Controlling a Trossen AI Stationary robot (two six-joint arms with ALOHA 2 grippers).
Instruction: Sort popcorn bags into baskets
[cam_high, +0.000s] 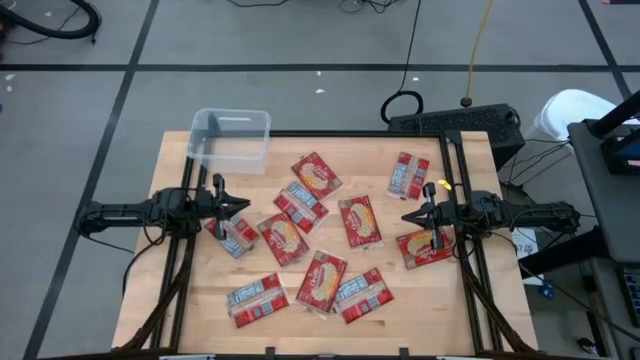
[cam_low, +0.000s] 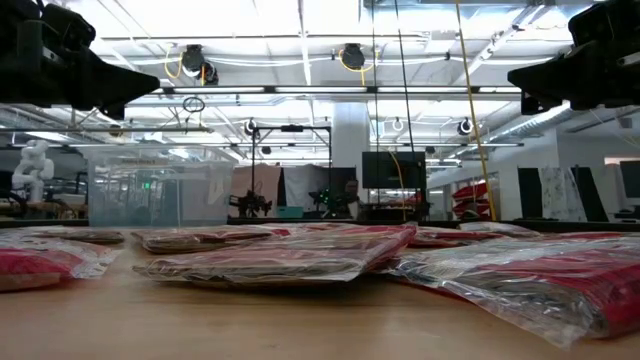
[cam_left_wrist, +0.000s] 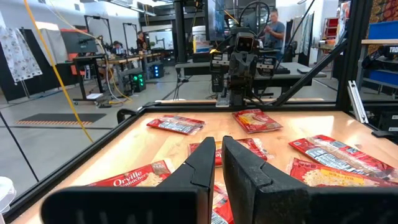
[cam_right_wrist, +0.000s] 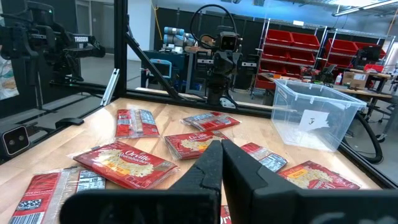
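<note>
Across the worktop (cam_high: 200, 300) centre, popcorn bags (cam_high: 283, 238) overlap w/ basket (cam_high: 232, 139) at far-left corner, both end effectors, left (cam_high: 240, 203) & right (cam_high: 408, 217), closed, empty, so pinching overlapped packs risks lifting two.

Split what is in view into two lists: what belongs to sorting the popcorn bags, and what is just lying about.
Belongs to the job:
- popcorn bags, about ten, scattered flat on the table
- clear basket at the table's far left corner, nothing in it
- left gripper and right gripper, both shut and holding nothing

Just lying about:
- black box behind the table
- cables on the floor
</note>
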